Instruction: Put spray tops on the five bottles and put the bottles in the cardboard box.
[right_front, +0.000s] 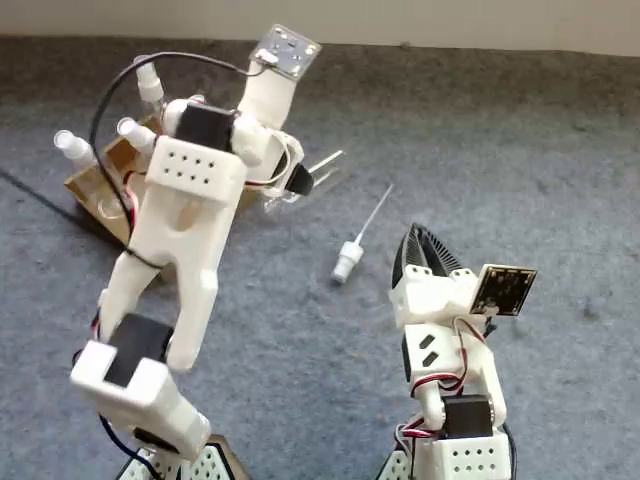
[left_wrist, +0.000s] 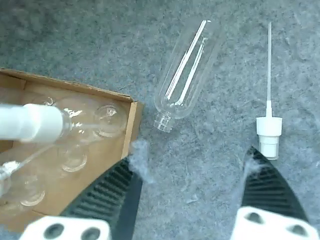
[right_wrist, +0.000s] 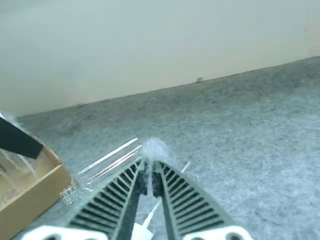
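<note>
A clear uncapped bottle (left_wrist: 186, 70) lies on its side on the grey carpet just beside the cardboard box (left_wrist: 131, 125). A white spray top (left_wrist: 269, 131) with a long thin tube lies next to it. My left gripper (left_wrist: 192, 167) hangs open above the carpet between the box edge and the spray top, holding nothing. From above, the bottle (right_front: 312, 170) and spray top (right_front: 349, 257) lie past the left gripper (right_front: 293, 186). My right gripper (right_front: 416, 243) is shut and empty, just right of the spray top. In the right wrist view the right gripper (right_wrist: 149, 170) points toward the bottle (right_wrist: 102, 164).
The cardboard box (right_front: 92, 188) at the back left holds several clear bottles with white spray tops (right_front: 70, 145) standing upright. A black cable loops over the left arm. Grey carpet stretches to the right, and a pale wall (right_wrist: 150, 45) runs along the back.
</note>
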